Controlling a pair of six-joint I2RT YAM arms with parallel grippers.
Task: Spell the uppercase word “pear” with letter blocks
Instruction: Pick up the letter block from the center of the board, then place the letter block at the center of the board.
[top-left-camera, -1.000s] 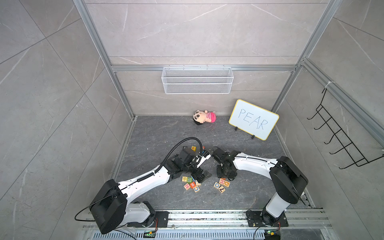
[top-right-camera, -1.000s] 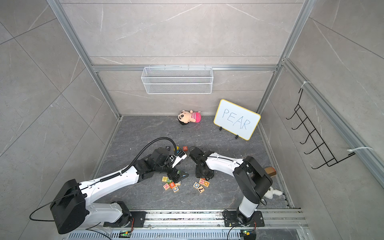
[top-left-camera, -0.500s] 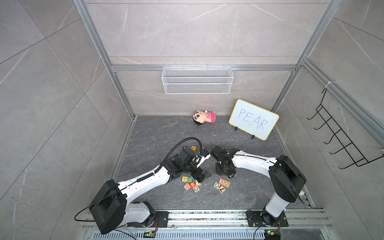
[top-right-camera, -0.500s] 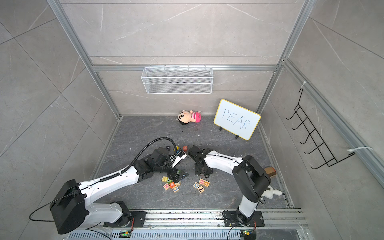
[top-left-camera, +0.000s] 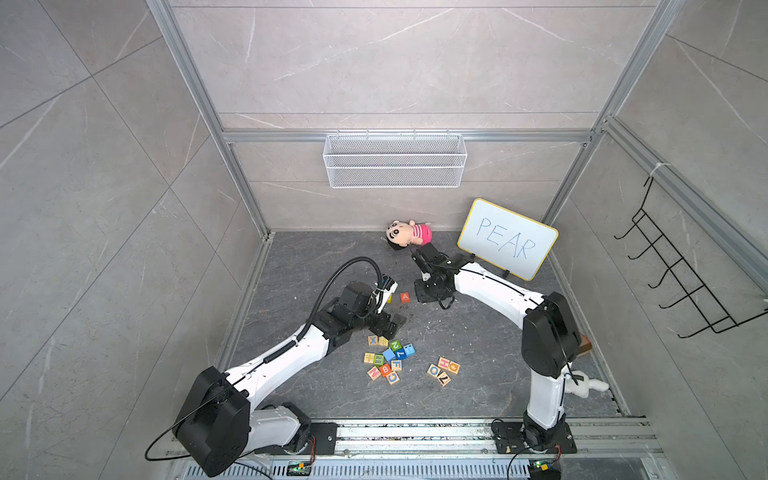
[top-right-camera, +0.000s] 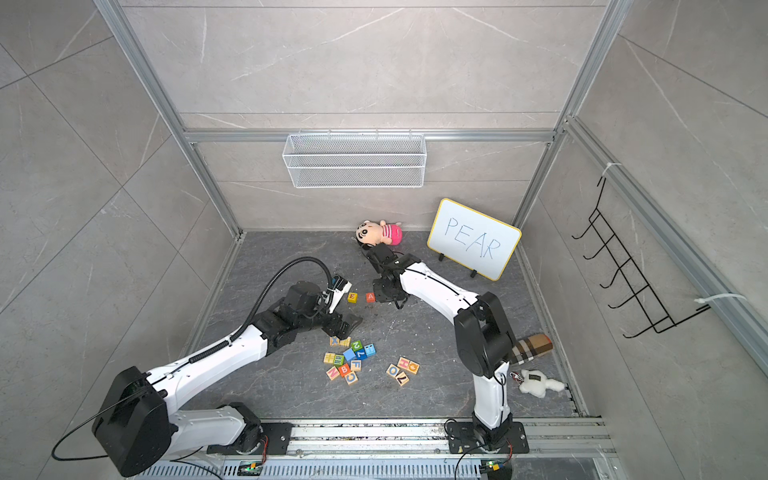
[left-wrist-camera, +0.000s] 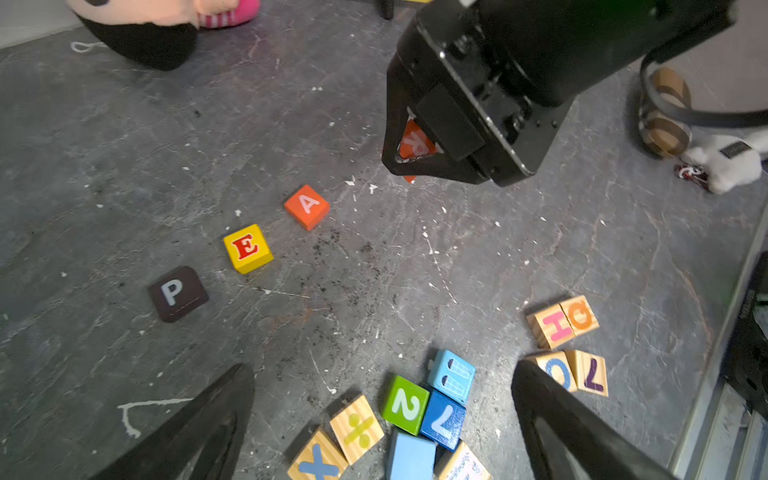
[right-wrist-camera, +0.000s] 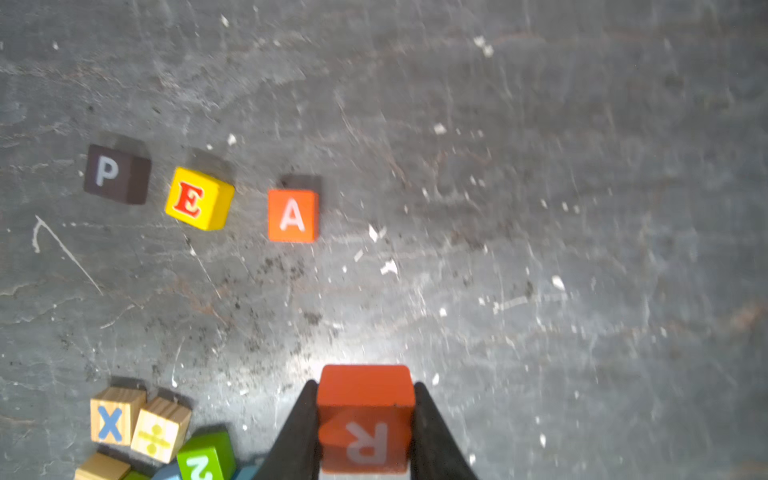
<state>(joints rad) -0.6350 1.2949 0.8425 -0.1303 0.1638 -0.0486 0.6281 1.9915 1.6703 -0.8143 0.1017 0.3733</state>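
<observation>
Nearby, spare cubes (top-left-camera: 390, 358) by left gripper (left-wrist-camera: 380, 370), plush doll (top-left-camera: 409, 233) behind clamped R block (right-wrist-camera: 365, 415).

R block (right-wrist-camera: 365, 415) gripped by jaws, P (right-wrist-camera: 107, 171), E (right-wrist-camera: 191, 199), A (right-wrist-camera: 292, 216) blocks aligned

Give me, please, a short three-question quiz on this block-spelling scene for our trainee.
1. True or false: the right tool is shut on the R block.
2. Which blocks already sit in the word's row? A) P block, E block, A block; B) R block only; C) none.
3. Fill in: the left tool is ___ and holds nothing.
Key: 1 true; 2 A; 3 open.
</observation>
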